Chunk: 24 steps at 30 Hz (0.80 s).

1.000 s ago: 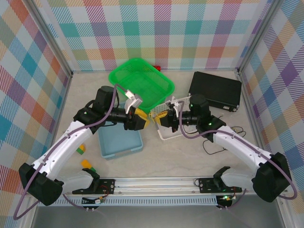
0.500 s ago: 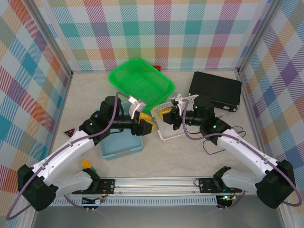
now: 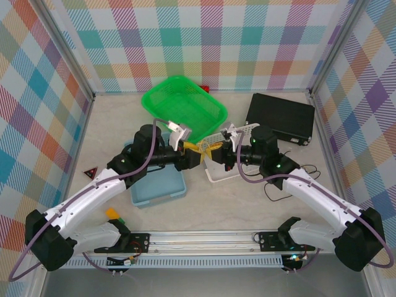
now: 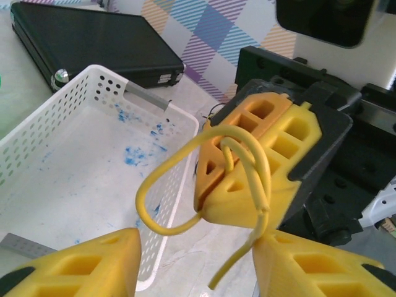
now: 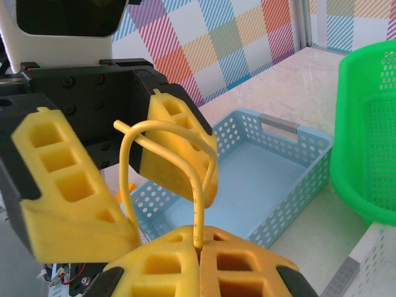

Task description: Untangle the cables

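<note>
Above the table's middle, a thin yellow cable is bent into a small loop between my two grippers. My right gripper is shut on it; in the right wrist view the yellow cable rises straight out of the closed right gripper. My left gripper faces it, open, with the loop hanging over the gap between its jaws. The cable's free end sticks out into the gap between the left fingers. A thin black cable lies on the table under my right arm.
A green basket stands at the back. Below the grippers are a light blue tray and a white perforated basket. A black case lies at the back right. Small coloured blocks sit near the left arm's base.
My left gripper has moved right, up to the right gripper, and its jaws are about as open as before. The right gripper has barely moved, still shut on the yellow cable.
</note>
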{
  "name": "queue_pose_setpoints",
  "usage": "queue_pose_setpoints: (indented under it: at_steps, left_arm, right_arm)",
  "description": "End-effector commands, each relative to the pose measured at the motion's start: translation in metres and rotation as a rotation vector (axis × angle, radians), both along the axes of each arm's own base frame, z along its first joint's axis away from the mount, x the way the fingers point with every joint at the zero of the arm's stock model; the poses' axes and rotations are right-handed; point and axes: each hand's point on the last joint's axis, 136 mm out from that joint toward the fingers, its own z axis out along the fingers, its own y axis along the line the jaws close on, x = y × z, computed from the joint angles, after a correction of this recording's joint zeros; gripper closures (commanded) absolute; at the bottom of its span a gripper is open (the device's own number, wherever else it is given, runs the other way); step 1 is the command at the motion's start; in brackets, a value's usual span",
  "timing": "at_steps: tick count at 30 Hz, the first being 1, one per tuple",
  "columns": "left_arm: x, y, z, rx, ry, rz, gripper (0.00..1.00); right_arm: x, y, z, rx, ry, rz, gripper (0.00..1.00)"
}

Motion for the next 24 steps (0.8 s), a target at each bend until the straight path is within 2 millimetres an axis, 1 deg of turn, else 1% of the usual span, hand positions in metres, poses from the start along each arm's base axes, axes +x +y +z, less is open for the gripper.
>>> queue_pose_setpoints:
  at_steps: [1,2,3,7,9,12,15,17,20,21,24]
  left_arm:
    - [0.001,-0.008,0.018,-0.024,-0.044,-0.017,0.51]
    - [0.000,-0.010,0.019,-0.026,-0.045,-0.021,0.53]
    - [0.000,-0.011,0.020,-0.028,-0.044,-0.029,0.57]
    - [0.001,-0.013,0.028,-0.045,-0.057,-0.030,0.87]
    - [-0.001,-0.012,0.033,-0.057,-0.060,-0.028,0.99]
    - [-0.005,-0.007,0.041,-0.058,-0.071,-0.023,1.00]
    - [-0.008,0.002,0.054,-0.054,-0.087,0.006,1.00]
    - [-0.010,0.008,0.064,-0.053,-0.099,0.027,1.00]
    - [-0.008,0.015,0.078,-0.050,-0.112,0.064,1.00]
    - [-0.009,0.017,0.076,-0.033,-0.094,0.072,1.00]
    - [-0.007,0.024,0.083,-0.016,-0.097,0.109,1.00]
  right_arm:
    - [-0.007,0.004,0.002,0.017,-0.001,0.027,1.00]
    - [-0.007,0.004,0.001,0.014,0.001,0.025,1.00]
    - [-0.007,0.003,0.001,0.011,0.002,0.021,1.00]
    - [-0.001,0.000,-0.006,-0.021,0.011,-0.023,1.00]
    - [0.007,-0.006,-0.012,-0.054,0.014,-0.084,1.00]
    - [0.018,-0.018,-0.028,-0.147,-0.001,-0.168,1.00]
    - [0.025,-0.033,-0.048,-0.270,-0.045,-0.223,1.00]
    - [0.024,-0.041,-0.062,-0.344,-0.080,-0.225,1.00]
    - [0.019,-0.052,-0.076,-0.430,-0.136,-0.207,1.00]
    - [0.015,-0.055,-0.078,-0.450,-0.146,-0.198,1.00]
    - [0.007,-0.066,-0.082,-0.506,-0.186,-0.182,1.00]
